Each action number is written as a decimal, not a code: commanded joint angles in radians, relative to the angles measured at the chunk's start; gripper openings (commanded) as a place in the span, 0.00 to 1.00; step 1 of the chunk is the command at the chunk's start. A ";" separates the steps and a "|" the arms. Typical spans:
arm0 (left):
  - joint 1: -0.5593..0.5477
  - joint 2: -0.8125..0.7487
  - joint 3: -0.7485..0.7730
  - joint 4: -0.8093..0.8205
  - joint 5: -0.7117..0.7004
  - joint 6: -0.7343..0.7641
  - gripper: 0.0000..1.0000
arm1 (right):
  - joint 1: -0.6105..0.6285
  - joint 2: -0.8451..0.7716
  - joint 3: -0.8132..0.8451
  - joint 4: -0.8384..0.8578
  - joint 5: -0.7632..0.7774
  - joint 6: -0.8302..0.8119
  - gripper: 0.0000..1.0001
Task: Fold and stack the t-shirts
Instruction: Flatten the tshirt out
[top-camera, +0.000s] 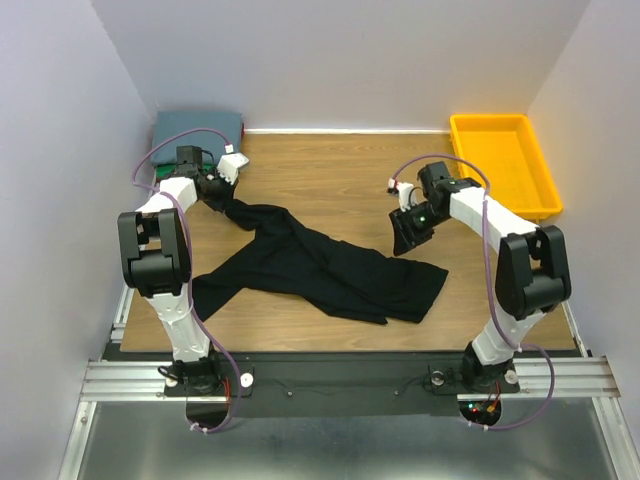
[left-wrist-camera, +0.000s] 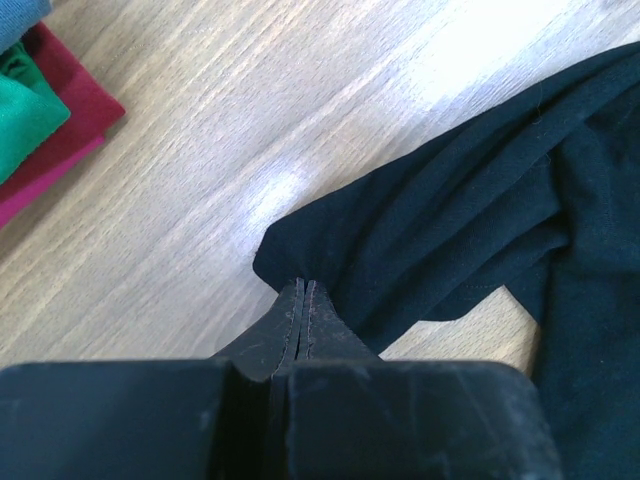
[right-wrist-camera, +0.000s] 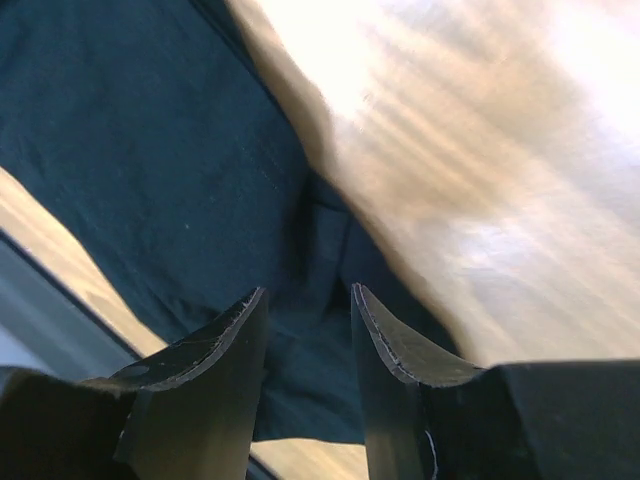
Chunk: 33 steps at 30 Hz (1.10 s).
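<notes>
A large black t-shirt (top-camera: 320, 265) lies crumpled across the middle of the wooden table (top-camera: 330, 170). One end is drawn out toward the back left, where my left gripper (top-camera: 228, 203) is shut on it. In the left wrist view the closed tips (left-wrist-camera: 303, 287) pinch the edge of the black t-shirt (left-wrist-camera: 460, 220). My right gripper (top-camera: 408, 238) hovers over the shirt's right part. Its jaws stand apart (right-wrist-camera: 308, 295) with nothing between them, and the black cloth (right-wrist-camera: 150, 150) lies below. Folded t-shirts (top-camera: 197, 128) are stacked at the back left corner, slate grey-blue on top. Green (left-wrist-camera: 20, 110) and red (left-wrist-camera: 80, 105) ones show underneath.
A yellow plastic bin (top-camera: 500, 160) stands at the back right, beyond the right arm. White walls close in the table on three sides. The metal rail (top-camera: 340, 375) with the arm bases runs along the near edge.
</notes>
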<state>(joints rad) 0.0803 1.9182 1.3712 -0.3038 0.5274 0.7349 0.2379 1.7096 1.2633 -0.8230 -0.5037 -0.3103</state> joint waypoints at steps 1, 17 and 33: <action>-0.001 -0.012 0.016 0.002 0.025 0.000 0.00 | 0.012 0.024 -0.004 0.001 -0.047 0.086 0.45; -0.001 -0.001 0.020 0.009 0.034 -0.005 0.00 | -0.005 0.010 -0.127 -0.015 -0.073 0.131 0.50; 0.001 0.002 0.023 0.011 0.037 -0.006 0.00 | -0.005 -0.025 -0.039 -0.041 -0.239 0.151 0.37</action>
<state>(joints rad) 0.0803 1.9327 1.3712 -0.3027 0.5339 0.7349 0.2363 1.7172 1.1927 -0.8440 -0.6865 -0.1638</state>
